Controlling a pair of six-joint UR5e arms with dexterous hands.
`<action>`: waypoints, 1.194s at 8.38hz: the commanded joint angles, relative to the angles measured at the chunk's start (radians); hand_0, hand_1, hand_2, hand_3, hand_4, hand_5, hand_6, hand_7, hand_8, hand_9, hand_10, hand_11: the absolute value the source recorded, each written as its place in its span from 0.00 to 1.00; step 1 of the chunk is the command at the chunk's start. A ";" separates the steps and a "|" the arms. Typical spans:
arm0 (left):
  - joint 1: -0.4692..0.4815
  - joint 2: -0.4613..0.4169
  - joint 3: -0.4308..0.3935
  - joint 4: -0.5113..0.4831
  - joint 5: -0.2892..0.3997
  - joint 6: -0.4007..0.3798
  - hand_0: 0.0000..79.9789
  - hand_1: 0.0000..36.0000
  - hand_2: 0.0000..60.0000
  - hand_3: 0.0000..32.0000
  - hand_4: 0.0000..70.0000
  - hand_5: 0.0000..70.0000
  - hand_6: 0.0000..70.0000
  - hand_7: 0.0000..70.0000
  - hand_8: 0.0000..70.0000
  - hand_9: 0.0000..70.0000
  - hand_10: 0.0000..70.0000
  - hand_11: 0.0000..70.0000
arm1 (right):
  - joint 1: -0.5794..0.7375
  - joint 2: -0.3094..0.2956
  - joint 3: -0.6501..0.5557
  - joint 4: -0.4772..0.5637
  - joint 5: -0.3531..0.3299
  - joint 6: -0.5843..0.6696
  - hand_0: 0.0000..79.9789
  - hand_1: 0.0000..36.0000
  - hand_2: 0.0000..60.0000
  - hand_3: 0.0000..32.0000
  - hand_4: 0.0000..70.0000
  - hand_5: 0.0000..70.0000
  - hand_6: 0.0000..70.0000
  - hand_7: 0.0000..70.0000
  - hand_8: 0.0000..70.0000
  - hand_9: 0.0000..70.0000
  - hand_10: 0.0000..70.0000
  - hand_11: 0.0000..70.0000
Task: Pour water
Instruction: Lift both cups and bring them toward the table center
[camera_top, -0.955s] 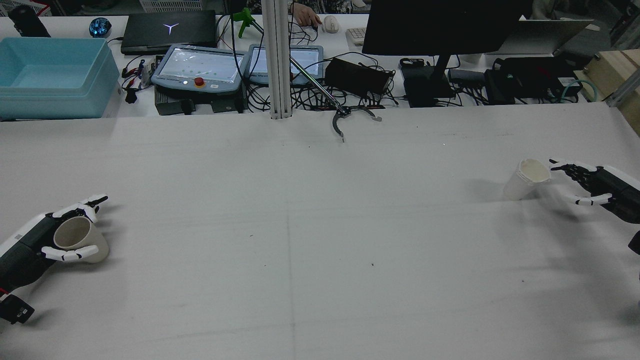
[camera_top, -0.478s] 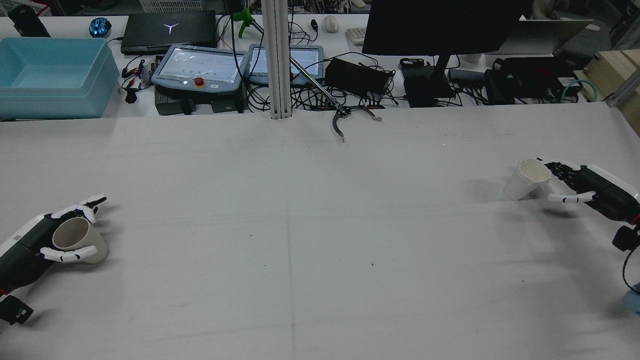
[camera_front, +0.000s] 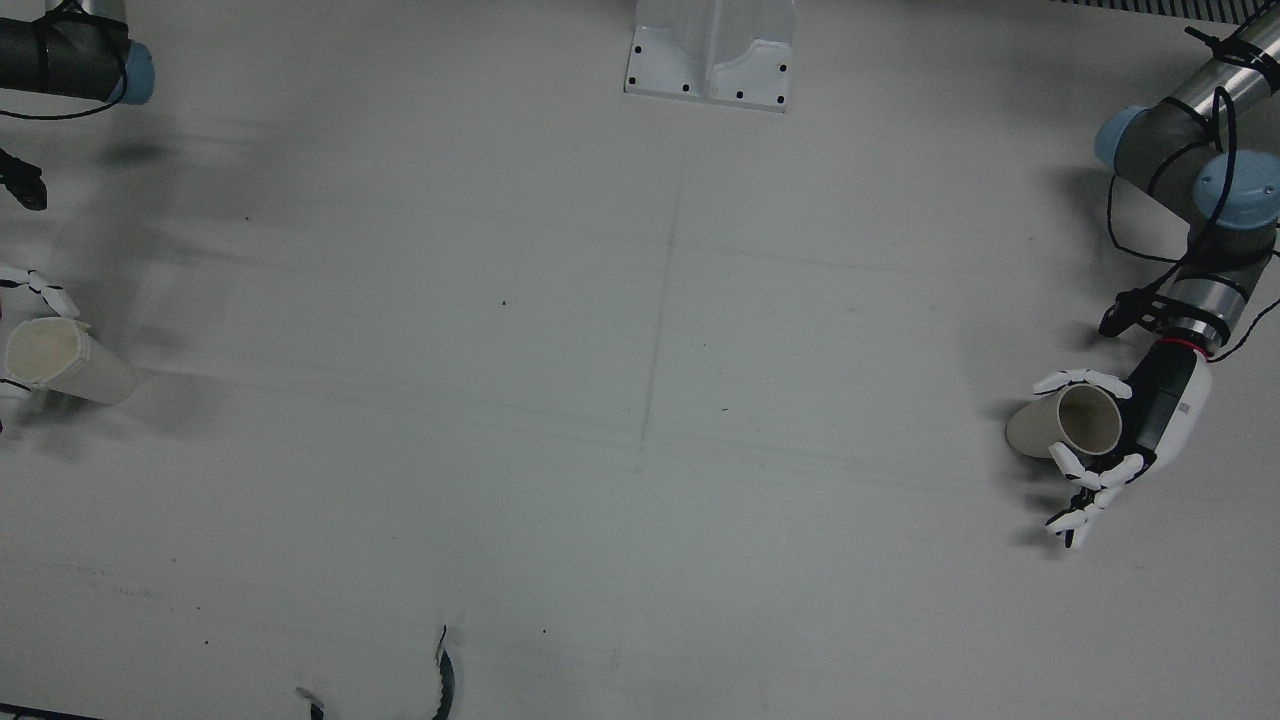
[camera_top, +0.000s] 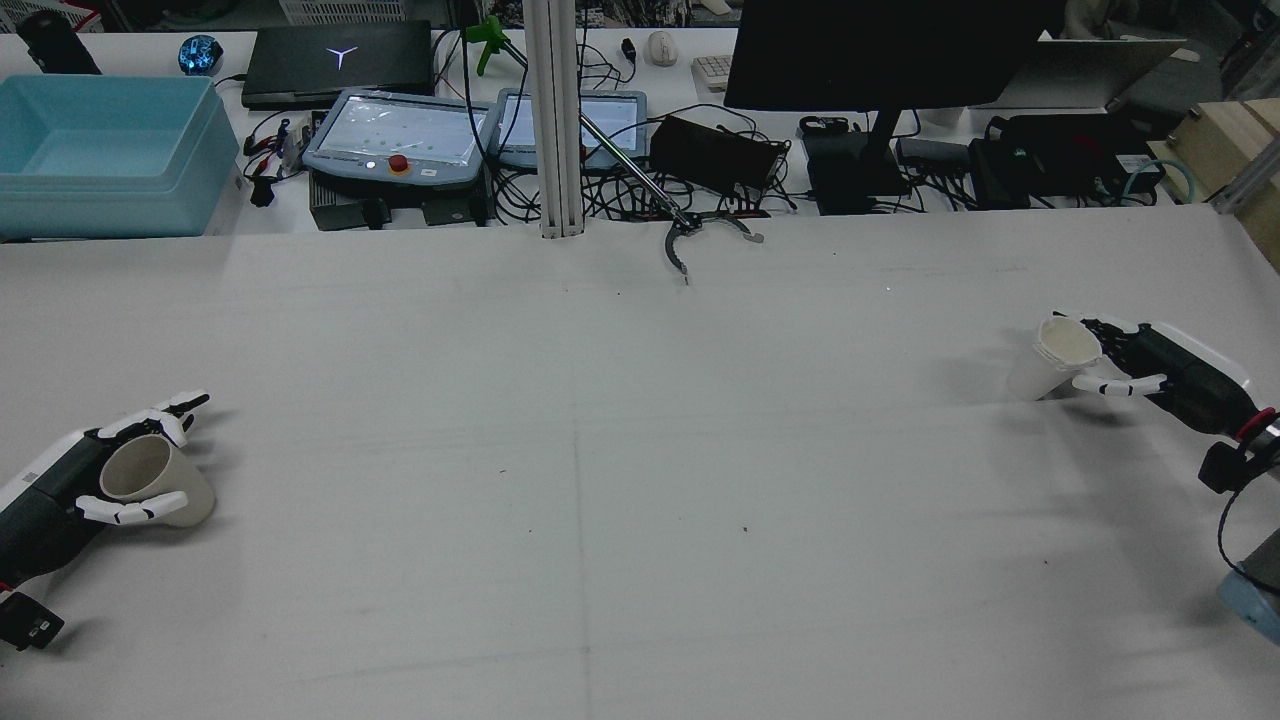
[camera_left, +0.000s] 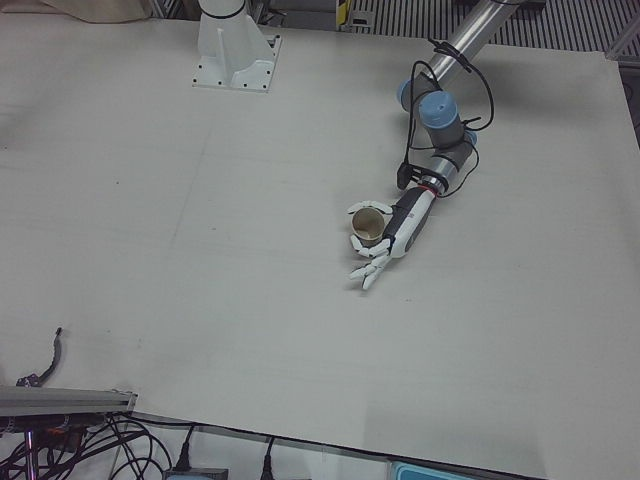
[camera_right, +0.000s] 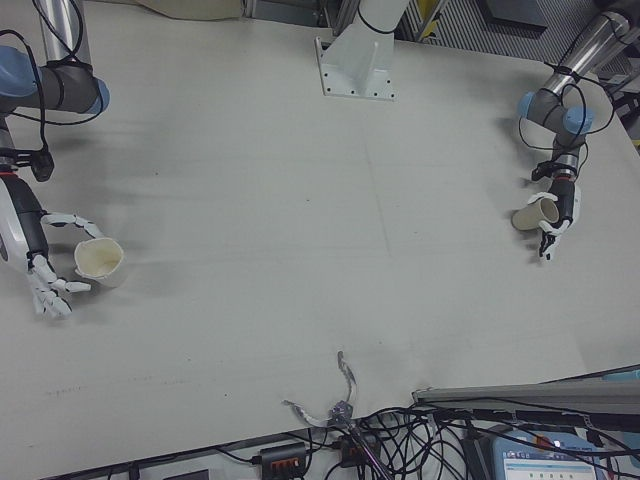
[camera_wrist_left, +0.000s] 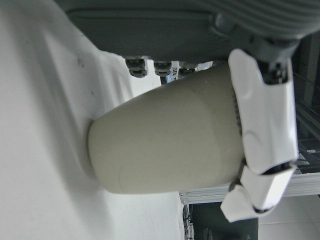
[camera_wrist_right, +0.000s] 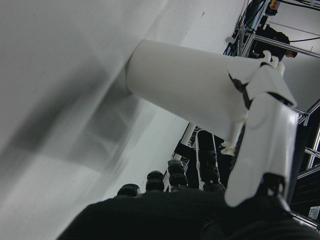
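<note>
A beige cup (camera_top: 160, 485) stands near the table's left edge in the rear view. My left hand (camera_top: 70, 495) is cupped around it with spread fingers on both sides, gripping it. The pair also shows in the front view, cup (camera_front: 1040, 428) and hand (camera_front: 1140, 430). The left hand view shows one finger (camera_wrist_left: 262, 120) lying against the cup (camera_wrist_left: 165, 145). A white cup (camera_top: 1050, 362) stands at the right. My right hand (camera_top: 1150, 372) reaches around its rim with the fingers apart. It shows in the right-front view too, cup (camera_right: 100, 262) and hand (camera_right: 35, 255).
A black curved tool (camera_top: 690, 238) lies at the table's far edge. Beyond that edge are a white post (camera_top: 555, 120), two teach pendants (camera_top: 400, 135), a blue bin (camera_top: 100, 150) and cables. The arms' white pedestal (camera_front: 712, 50) stands at the near edge.
My right hand has moved left toward the white cup, and its fingers now flank the rim. My left hand and the beige cup have barely shifted.
</note>
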 joint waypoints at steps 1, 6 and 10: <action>-0.003 0.006 0.045 -0.055 0.000 0.000 0.69 0.87 1.00 0.00 0.92 1.00 0.13 0.26 0.05 0.06 0.05 0.10 | -0.088 0.036 0.004 -0.044 0.063 -0.002 0.66 0.71 0.50 0.00 0.01 0.43 0.09 0.18 0.05 0.10 0.00 0.00; -0.011 0.015 0.067 -0.092 -0.002 -0.015 0.70 0.85 1.00 0.00 0.89 1.00 0.12 0.25 0.04 0.06 0.05 0.09 | -0.133 0.036 0.325 -0.340 0.126 -0.063 1.00 1.00 1.00 0.00 0.43 1.00 0.96 1.00 0.78 1.00 0.78 1.00; 0.005 -0.045 -0.157 0.243 0.035 -0.005 0.74 0.98 1.00 0.00 0.98 1.00 0.16 0.29 0.05 0.06 0.04 0.08 | -0.090 0.045 0.596 -0.520 0.126 -0.037 1.00 1.00 1.00 0.00 0.60 1.00 1.00 1.00 0.81 1.00 0.77 1.00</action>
